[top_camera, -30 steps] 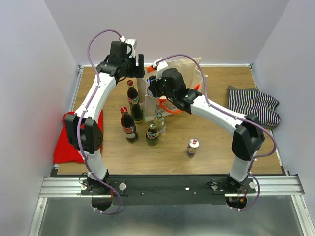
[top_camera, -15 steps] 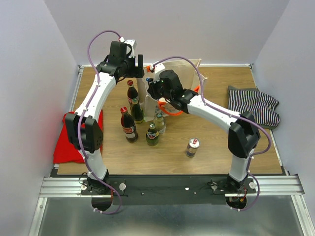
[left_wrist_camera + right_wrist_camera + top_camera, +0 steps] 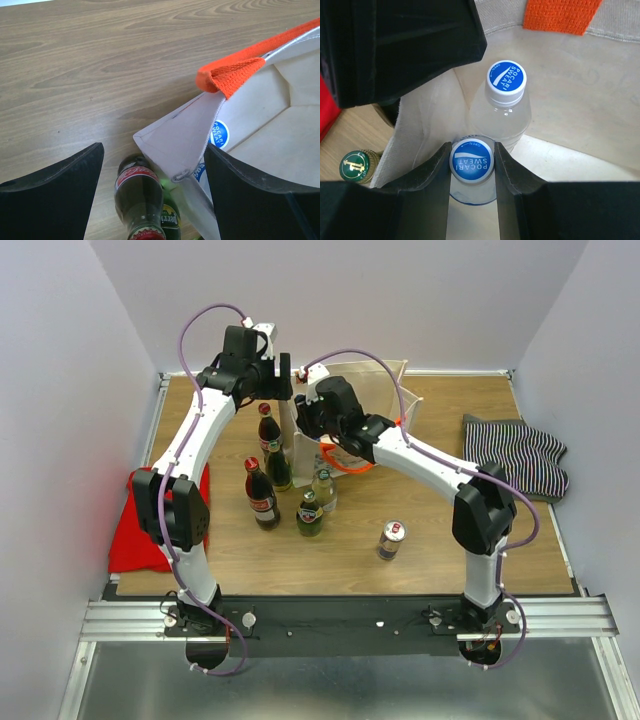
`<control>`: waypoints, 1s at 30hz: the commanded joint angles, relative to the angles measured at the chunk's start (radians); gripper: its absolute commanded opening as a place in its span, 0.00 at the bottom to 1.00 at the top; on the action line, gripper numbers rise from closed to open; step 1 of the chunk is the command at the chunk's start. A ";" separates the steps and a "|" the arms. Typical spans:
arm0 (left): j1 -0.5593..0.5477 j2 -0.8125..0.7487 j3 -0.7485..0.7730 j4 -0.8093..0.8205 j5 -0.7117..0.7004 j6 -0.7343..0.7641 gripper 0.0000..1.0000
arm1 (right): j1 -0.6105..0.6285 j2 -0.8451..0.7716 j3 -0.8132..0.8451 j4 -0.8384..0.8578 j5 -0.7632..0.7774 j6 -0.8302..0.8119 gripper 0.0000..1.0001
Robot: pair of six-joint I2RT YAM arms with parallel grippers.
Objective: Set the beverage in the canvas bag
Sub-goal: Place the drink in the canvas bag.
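Right wrist view, lower centre: right gripper [image 3: 472, 156] is clamping the beverage [image 3: 472, 163] inside the canvas bag [image 3: 600, 100]; left gripper [image 3: 154, 150] is gaping. Lowering straight, upright, should avoid the 2nd bottle [image 3: 505, 80].

Two blue-capped plastic bottles [image 3: 506, 80] are inside the one canvas bag [image 3: 375, 380]. Outside the bag: five glass bottles [image 3: 262, 495], one can [image 3: 390, 539], two cloths [image 3: 515, 452].

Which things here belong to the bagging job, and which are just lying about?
In the job: canvas bag; plastic bottle held at its cap by the right hand inside the bag; second plastic bottle already in it; left hand, open over the bag's corner.
Lying about: five glass bottles beside the bag; can; red cloth; striped cloth.
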 commanded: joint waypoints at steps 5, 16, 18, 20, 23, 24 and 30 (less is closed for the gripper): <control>0.007 -0.026 -0.035 0.018 0.043 0.026 0.89 | 0.016 -0.016 -0.005 0.011 -0.066 0.082 0.01; 0.007 -0.031 -0.040 0.024 0.044 0.029 0.89 | 0.016 -0.103 -0.035 0.071 -0.015 0.072 0.19; 0.007 -0.031 -0.041 0.023 0.041 0.029 0.89 | 0.016 -0.118 -0.039 0.084 -0.009 0.070 0.29; 0.009 -0.029 -0.043 0.023 0.038 0.029 0.89 | 0.018 -0.123 -0.042 0.089 -0.008 0.070 0.33; 0.007 -0.029 -0.041 0.024 0.038 0.029 0.89 | 0.018 -0.128 -0.047 0.094 -0.011 0.069 0.42; 0.007 -0.028 -0.041 0.023 0.040 0.030 0.89 | 0.018 -0.128 -0.047 0.095 -0.012 0.069 0.46; 0.009 -0.023 -0.038 0.024 0.037 0.030 0.89 | 0.018 -0.137 -0.052 0.106 -0.018 0.067 0.57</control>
